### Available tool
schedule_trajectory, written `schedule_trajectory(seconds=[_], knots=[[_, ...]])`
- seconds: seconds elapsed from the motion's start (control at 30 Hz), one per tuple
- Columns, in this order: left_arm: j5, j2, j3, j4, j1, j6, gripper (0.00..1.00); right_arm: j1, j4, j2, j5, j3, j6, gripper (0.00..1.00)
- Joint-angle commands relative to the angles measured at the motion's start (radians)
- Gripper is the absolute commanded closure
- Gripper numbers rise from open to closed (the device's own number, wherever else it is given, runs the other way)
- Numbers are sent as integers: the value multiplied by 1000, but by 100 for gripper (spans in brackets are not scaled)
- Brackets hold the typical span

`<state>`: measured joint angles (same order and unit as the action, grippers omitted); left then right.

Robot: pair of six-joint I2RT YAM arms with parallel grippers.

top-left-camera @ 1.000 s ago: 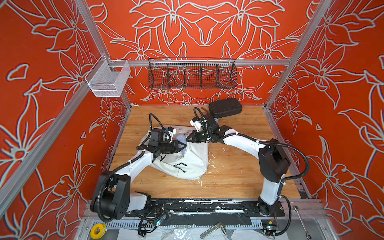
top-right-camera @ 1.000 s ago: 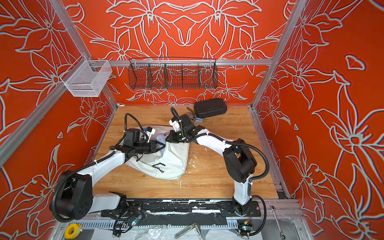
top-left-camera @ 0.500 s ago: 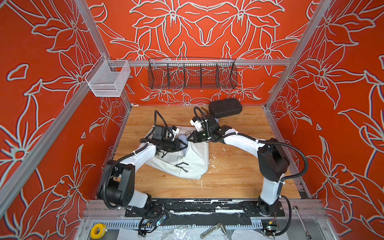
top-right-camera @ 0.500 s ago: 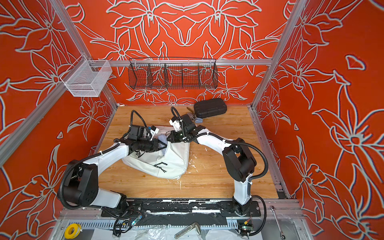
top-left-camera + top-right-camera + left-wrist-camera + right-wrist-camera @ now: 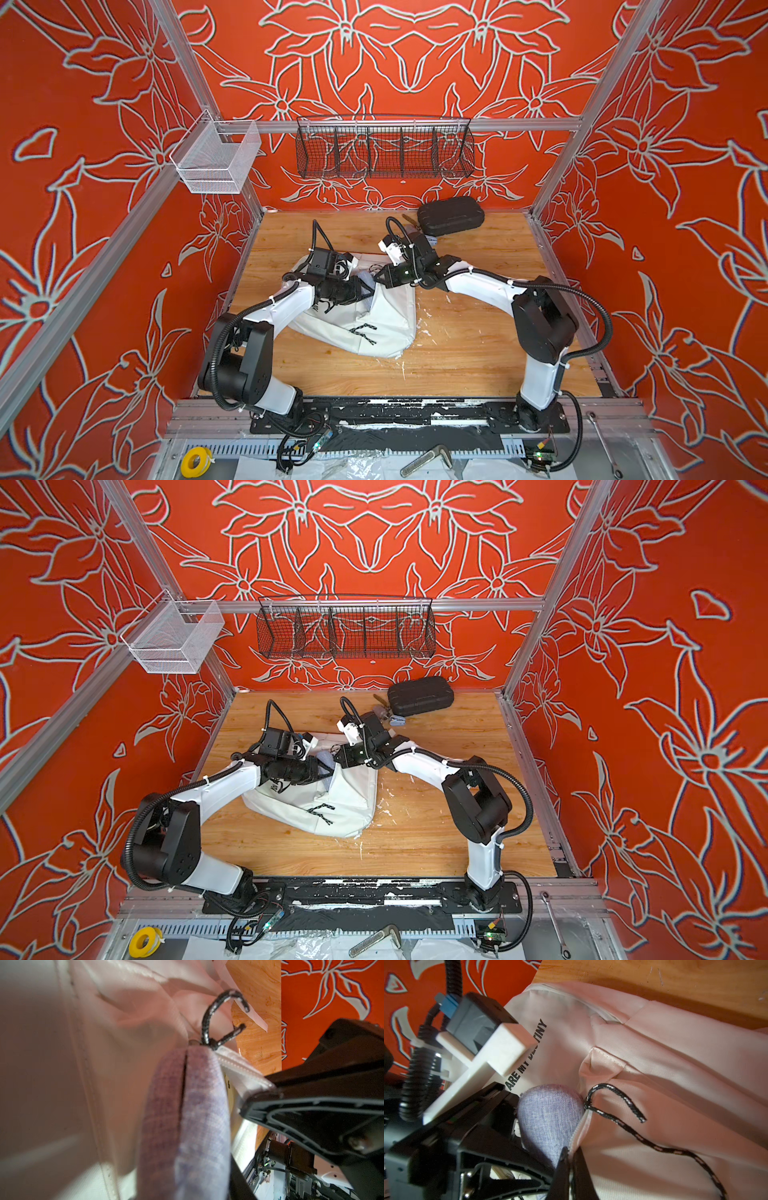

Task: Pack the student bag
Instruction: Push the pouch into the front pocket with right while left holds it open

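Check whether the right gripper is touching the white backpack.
Touching. The right wrist view shows the right gripper pinching the zipper edge of the student bag.

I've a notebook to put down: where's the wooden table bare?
Bare: wood between the white fabric backpack and black base rail, and right of the backpack. Crowded: its mouth, where left gripper and right gripper meet, and by the black oblong case.
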<state>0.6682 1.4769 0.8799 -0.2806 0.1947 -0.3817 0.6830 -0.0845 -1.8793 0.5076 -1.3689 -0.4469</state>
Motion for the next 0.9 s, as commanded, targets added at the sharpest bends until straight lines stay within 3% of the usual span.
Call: schedule_trajectory(seconds=[0.0, 0.13, 0.23, 0.33, 0.43, 0.47, 0.53, 0.6, 0.77, 0.87], knots=[[-72, -103, -86, 27, 13, -123, 90, -1, 205, 6, 37, -57, -17, 100], [-44, -194, -211, 369, 5, -279, 91, 1, 333, 11, 103, 4, -140, 100], [27, -168, -226, 494, 5, -320, 90, 4, 370, -17, 182, -1, -218, 100], [70, -114, -199, 483, 6, -309, 90, 4, 456, -33, 218, 9, -282, 100], [42, -95, -209, 459, 8, -297, 88, -3, 454, -53, 231, -30, -287, 100], [28, -98, -224, 475, 8, -308, 81, -5, 457, -66, 249, -51, -296, 100], [7, -94, -233, 458, 12, -305, 52, -7, 429, -90, 278, -97, -290, 100], [-23, -113, -226, 408, 12, -271, 34, -7, 314, -102, 287, -134, -212, 100], [-225, -243, -157, 190, -4, -133, 12, -32, 52, -96, 226, -156, -51, 100], [-252, -257, -98, 85, -26, -76, 1, -42, -16, -102, 228, -168, -21, 100]])
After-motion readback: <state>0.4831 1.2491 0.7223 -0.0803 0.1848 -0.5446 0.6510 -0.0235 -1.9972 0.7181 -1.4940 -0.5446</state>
